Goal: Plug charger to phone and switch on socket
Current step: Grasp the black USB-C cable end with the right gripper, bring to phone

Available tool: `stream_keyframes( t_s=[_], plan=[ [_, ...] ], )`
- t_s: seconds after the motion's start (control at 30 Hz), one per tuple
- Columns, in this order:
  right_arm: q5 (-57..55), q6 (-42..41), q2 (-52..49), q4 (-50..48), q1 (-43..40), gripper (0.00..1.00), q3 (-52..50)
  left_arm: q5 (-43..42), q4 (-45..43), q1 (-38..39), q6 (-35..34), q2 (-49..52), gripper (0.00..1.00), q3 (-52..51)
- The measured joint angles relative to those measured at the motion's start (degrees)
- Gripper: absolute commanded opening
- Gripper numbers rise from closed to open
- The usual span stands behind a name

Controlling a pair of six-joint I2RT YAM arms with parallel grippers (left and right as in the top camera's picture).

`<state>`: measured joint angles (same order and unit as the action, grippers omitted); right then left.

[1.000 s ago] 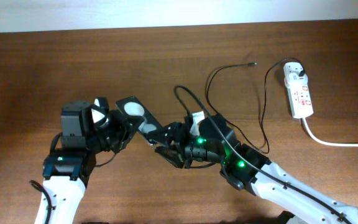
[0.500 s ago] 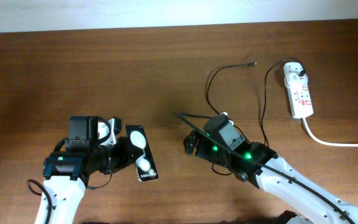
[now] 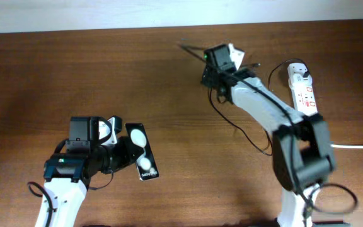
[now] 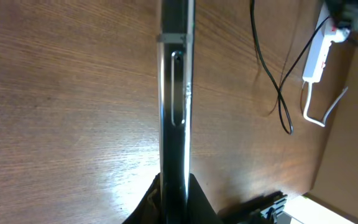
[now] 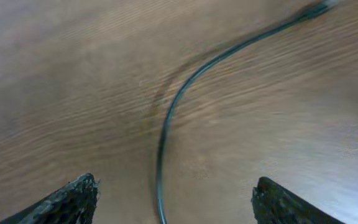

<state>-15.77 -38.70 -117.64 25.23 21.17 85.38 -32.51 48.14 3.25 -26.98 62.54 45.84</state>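
Two grippers. Left gripper (image 3: 122,155) clamps phone (image 3: 142,153), front-left; its wrist view shows the phone edge-on. Right gripper (image 5: 173,202), far edge, spread wide over charger (image 5: 185,87), which I confirm by wrist and overhead. Socket (image 3: 303,94): far-right corner.

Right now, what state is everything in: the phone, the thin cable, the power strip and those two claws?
Small black glossy phone, gripped, no cable plugged in.
Thin black charger cable, loose on the brown wooden table, tip free.
White elongated power strip, switch position too small to tell.
Left gripper, shut on the phone.
Right gripper, open, empty, over the cable.
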Motion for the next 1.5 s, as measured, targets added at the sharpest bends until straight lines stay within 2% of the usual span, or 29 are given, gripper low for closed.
stream_keyframes(
  t_s=[0.07,0.1,0.17,0.2,0.23,0.33,0.47,0.5,0.53,0.57,0.6,0.7,0.8,0.87,0.93,0.97,1.1,1.17,1.33,1.4,1.43,1.5],
  plan=[
    [2.0,0.3,-4.8,-3.4,0.0,0.66,0.0,0.0,-0.6,0.0,0.0,0.0,0.0,0.0],
    [2.4,0.3,-6.4,-5.0,0.0,0.57,0.0,0.0,-0.6,0.0,0.0,0.0,0.0,0.0],
    [3.0,0.3,-7.8,-6.0,0.0,0.31,0.0,0.5,-0.6,0.0,0.0,0.0,0.0,0.0],
    [3.3,0.4,-7.8,-5.7,0.0,0.13,0.1,0.7,-0.7,0.0,0.0,0.0,0.0,0.0],
    [4.0,0.7,-7.8,-4.7,0.0,0.04,0.1,1.0,-0.6,0.0,0.0,0.0,0.0,0.0],
    [11.0,3.9,-7.7,2.3,-0.1,0.04,1.8,1.1,-0.6,0.0,0.0,0.0,0.0,0.0],
    [27.6,10.3,-6.4,26.9,0.7,0.04,3.5,1.3,-0.6,0.0,0.0,0.0,0.0,0.0],
    [29.9,12.2,-6.4,36.7,3.3,0.27,2.8,1.3,-0.6,0.0,0.0,0.0,0.0,0.0],
    [30.5,13.5,-6.7,40.8,5.6,0.6,2.1,1.3,-0.6,0.0,0.0,0.0,0.0,0.0],
    [30.6,14.4,-6.8,41.9,8.9,0.89,1.8,1.3,-0.6,0.0,0.0,0.0,0.0,0.0],
    [30.3,15.2,-6.6,41.4,11.3,0.99,2.0,1.3,-0.6,0.0,0.0,0.0,0.0,0.0],
    [26.2,11.0,-5.6,37.3,13.2,0.99,2.2,1.3,-0.6,0.0,0.0,0.0,0.0,0.0],
    [18.6,0.9,-5.5,31.3,7.8,0.98,2.4,1.3,-0.6,0.0,0.0,0.0,0.0,0.0],
    [16.0,-3.1,-5.4,26.8,3.1,0.89,2.6,1.3,-0.6,0.0,0.0,0.0,0.0,0.0],
    [14.6,-6.2,-5.3,22.8,-1.0,0.71,2.7,1.3,-0.6,0.0,0.0,0.0,0.0,0.0],
    [13.5,-6.8,-5.3,20.6,-1.6,0.67,2.6,1.3,-0.6,0.0,0.0,0.0,0.0,0.0],
    [12.0,-7.4,-5.4,22.5,0.2,0.52,2.6,1.3,-0.6,0.0,0.0,0.0,0.0,0.0],
    [11.8,-7.6,-5.4,23.2,2.9,0.41,2.5,1.3,-0.6,0.0,0.0,0.0,0.0,0.0],
    [10.4,-7.9,-5.4,22.9,3.5,0.42,2.4,0.3,-0.6,0.0,0.0,0.0,0.0,0.0],
    [9.7,-8.0,-5.4,22.4,2.6,0.47,2.3,0.1,-0.6,0.0,0.0,0.0,0.0,0.0],
    [9.0,-8.1,-5.4,22.2,2.4,0.44,2.3,0.0,-0.6,0.0,0.0,0.0,0.0,0.0],
    [8.0,-8.4,-5.4,21.9,2.4,0.07,2.2,0.0,-0.6,0.0,0.0,0.0,0.0,0.0]
  ],
)
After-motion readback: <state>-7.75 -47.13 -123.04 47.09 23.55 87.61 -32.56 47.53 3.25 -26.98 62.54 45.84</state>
